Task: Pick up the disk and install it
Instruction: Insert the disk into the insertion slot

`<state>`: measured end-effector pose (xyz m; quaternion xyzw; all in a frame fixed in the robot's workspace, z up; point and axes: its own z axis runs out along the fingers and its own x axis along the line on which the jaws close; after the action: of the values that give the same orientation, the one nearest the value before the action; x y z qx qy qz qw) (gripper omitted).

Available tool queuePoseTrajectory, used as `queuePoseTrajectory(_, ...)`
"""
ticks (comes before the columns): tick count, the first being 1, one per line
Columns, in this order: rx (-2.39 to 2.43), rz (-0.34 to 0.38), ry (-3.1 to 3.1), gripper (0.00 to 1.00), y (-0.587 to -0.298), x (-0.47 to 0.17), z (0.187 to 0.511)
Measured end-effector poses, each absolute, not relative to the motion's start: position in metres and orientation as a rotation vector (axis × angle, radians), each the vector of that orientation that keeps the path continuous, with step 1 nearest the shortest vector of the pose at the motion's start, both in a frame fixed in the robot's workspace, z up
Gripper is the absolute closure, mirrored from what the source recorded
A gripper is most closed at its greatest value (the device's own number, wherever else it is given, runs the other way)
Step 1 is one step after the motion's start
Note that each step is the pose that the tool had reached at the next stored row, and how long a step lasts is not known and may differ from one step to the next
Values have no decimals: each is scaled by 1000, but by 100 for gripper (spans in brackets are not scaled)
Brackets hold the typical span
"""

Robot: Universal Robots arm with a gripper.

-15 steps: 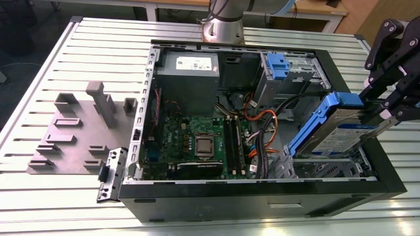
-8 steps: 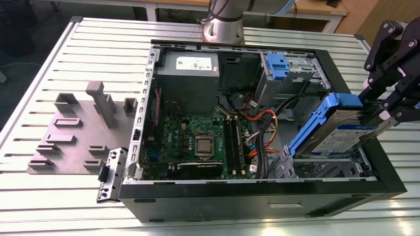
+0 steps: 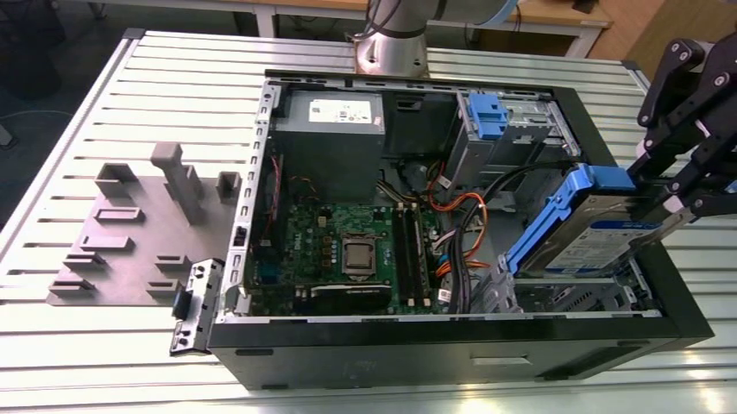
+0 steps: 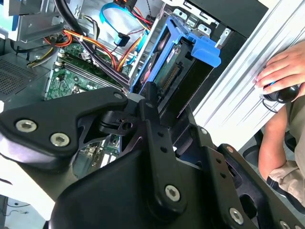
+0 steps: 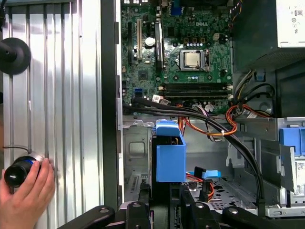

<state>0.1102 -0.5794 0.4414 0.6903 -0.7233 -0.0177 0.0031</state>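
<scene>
Exterior view has my gripper (image 3: 654, 200) at its right side, over the open computer case (image 3: 461, 358), with the fingers clamped on the disk (image 3: 593, 233). I hold the disk by one end and it hangs tilted: its blue front edge is the highest part, and its silver body with the white-and-blue label slopes down into the corner of the case on the exterior view's right, nearest the camera. Its lower end reaches between the metal walls of that corner. Whether it touches them I cannot tell, since the blue rail and the case rim hide that spot.

Inside the case, the green motherboard (image 3: 345, 250) lies flat towards the exterior view's left, with the grey power supply (image 3: 328, 142) beyond it. The perforated drive cage (image 3: 507, 129) with its blue latch stands in the far corner on the exterior view's right. A bundle of orange and black cables (image 3: 461, 216) runs between the motherboard and the corner where the disk hangs.

The case sits on a slatted metal table (image 3: 173, 95). A grey fixture plate (image 3: 127, 259) with upright blocks lies beside the case on the exterior view's left.

In the first wrist view the disk's blue front piece (image 5: 170, 160) stands just ahead of my black finger links, with the cables crossing beyond it. A person's hand (image 5: 26, 193) rests on the table outside the case wall, closed around a small black object (image 5: 16, 172).
</scene>
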Motion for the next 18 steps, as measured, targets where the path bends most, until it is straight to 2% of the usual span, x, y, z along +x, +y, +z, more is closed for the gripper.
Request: queuePoseTrajectory(18,2164,-55,-2268,65,-581,110,438)
